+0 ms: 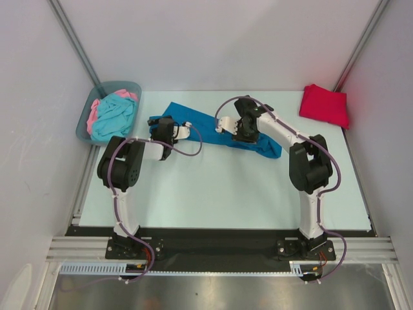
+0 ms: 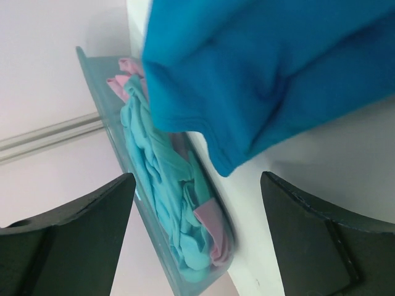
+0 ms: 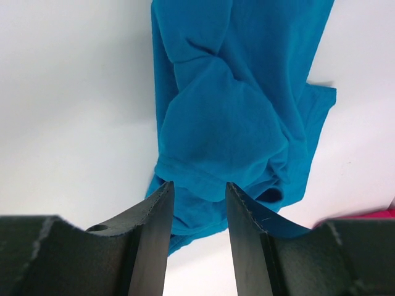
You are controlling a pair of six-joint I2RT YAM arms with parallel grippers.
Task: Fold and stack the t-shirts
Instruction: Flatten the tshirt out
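your left jaws are released at the left end of the blue t-shirt [image 1: 193, 117], and you cannot tell whether your right jaws grasp its right end.

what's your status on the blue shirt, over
Left end effector open beside blue t-shirt hem. Right end effector narrowed over bunched fold, grip unclear. Red t-shirt folded, far right.

Two desk-mounted robots: the left arm [image 1: 121, 169] and the right arm [image 1: 311, 169] pair slim white link tubes with bulky black joint housings, each rising from a small black base [image 1: 132, 248]. Grey-purple cables [image 1: 193, 147] loop loosely along both. The left pincer [image 2: 197, 179] and right pincer [image 3: 199, 185] have matt, dark-grey, wedge-shaped fingers [image 3: 148, 234], one bearing a round hole.
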